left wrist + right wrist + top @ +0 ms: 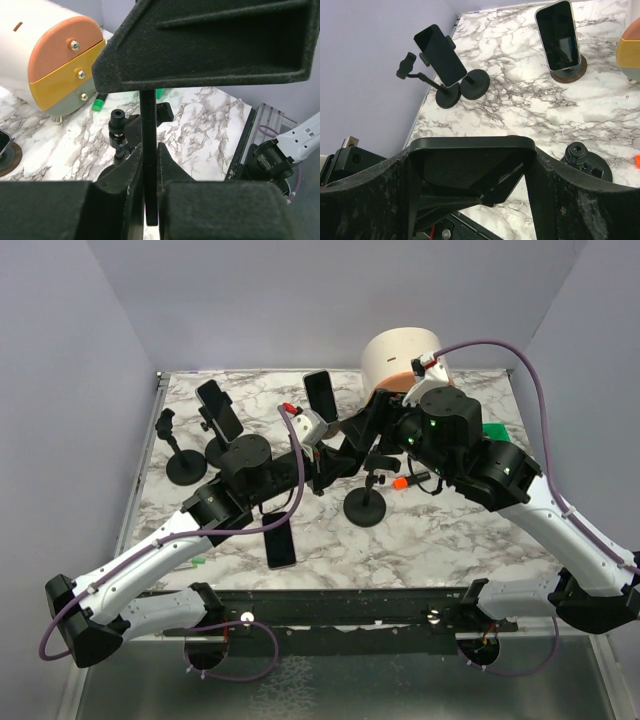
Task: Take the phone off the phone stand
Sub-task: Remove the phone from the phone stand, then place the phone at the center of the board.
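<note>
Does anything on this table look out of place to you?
One phone lies flat on the marble table near the front, while another phone sits clamped in its stand. Nothing looks spilled or broken.

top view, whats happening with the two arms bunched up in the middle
Both arms meet mid-table on one dark phone. The left gripper pinches it by its thin edge, and the right gripper appears clamped across its width. The black stand sits on the marble just beside them. Whether the phone is fully free of the stand cannot be told.
</note>
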You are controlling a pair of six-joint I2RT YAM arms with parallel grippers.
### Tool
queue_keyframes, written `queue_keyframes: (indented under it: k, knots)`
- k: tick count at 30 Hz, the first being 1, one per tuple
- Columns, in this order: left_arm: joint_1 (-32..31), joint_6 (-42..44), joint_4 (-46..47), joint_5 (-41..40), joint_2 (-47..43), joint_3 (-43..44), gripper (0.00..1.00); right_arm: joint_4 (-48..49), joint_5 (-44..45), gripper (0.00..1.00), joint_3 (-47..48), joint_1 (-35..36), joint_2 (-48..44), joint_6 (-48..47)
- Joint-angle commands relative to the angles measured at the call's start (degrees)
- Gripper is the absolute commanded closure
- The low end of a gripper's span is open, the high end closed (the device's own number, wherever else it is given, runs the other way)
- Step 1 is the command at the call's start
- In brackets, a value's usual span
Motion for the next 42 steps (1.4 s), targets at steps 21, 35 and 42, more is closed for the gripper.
queue_keyframes:
  k: [21,35,42]
  knots:
    - [-0.2,-1.6,-0.1,-10.7,-5.4,-3.3,1.0,3.0,-7.9,0.0,-2.2,0.0,-3.5,-1.5]
    - [-0.2,-20.7,-7.1,-15.3,-18.1,-21.8,1.0,13.0,-8.6,0.01,-23.0,0.0,-23.9,-12.6]
    - [-0.2,-33.8,-3.1,-13.7,-14.0,-31.3,1.0,13.6,-4.8,0.01,-28.8,0.0,-28.5,-12.8]
